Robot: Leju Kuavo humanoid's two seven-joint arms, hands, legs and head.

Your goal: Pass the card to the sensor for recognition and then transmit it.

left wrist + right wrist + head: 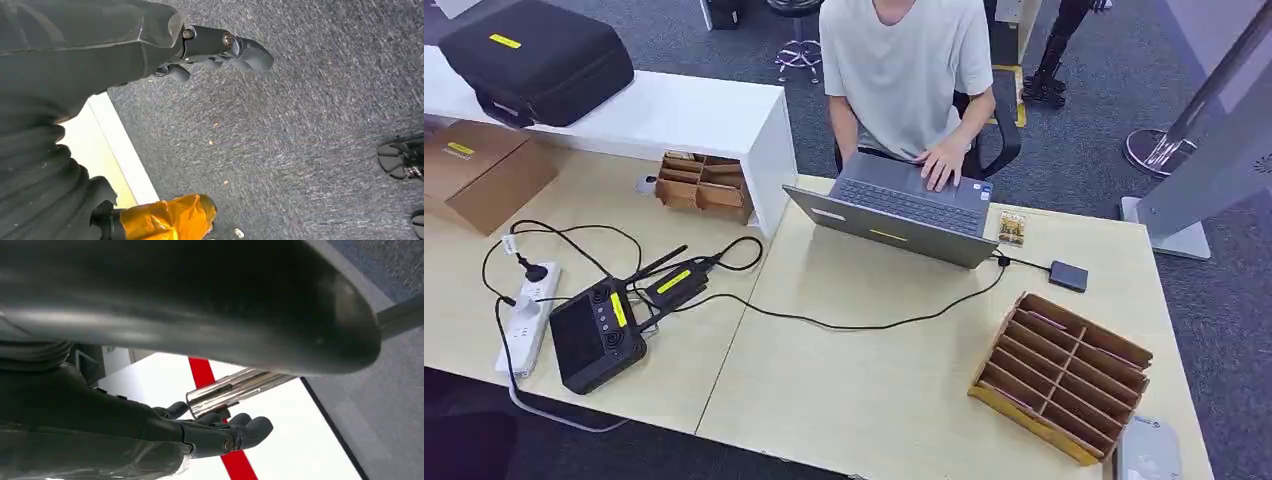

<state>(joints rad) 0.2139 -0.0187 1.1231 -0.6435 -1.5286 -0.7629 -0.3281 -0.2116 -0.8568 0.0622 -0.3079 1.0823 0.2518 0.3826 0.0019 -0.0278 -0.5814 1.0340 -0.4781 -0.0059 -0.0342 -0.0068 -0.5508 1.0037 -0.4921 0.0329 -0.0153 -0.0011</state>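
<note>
A cardboard slotted rack [1064, 375] lies at the table's right front, with thin pinkish card edges [1046, 320] showing in some slots. A small dark square box [1068, 275] sits behind the rack, wired to the laptop [894, 205]. A pale grey device [1149, 452] lies at the table's front right corner. My left hand [220, 47] hangs over grey carpet, fingers loosely extended, holding nothing. My right hand [220, 432] hangs beside my body in front of a chrome pole [235, 390], fingers slightly bent and empty.
A person in a white shirt [904, 60] sits behind the table with a hand on the laptop. On the left are a black controller [599, 335], a power strip [524, 325] and cables. A second cardboard rack [704, 185] and a black case [534, 60] stand further back.
</note>
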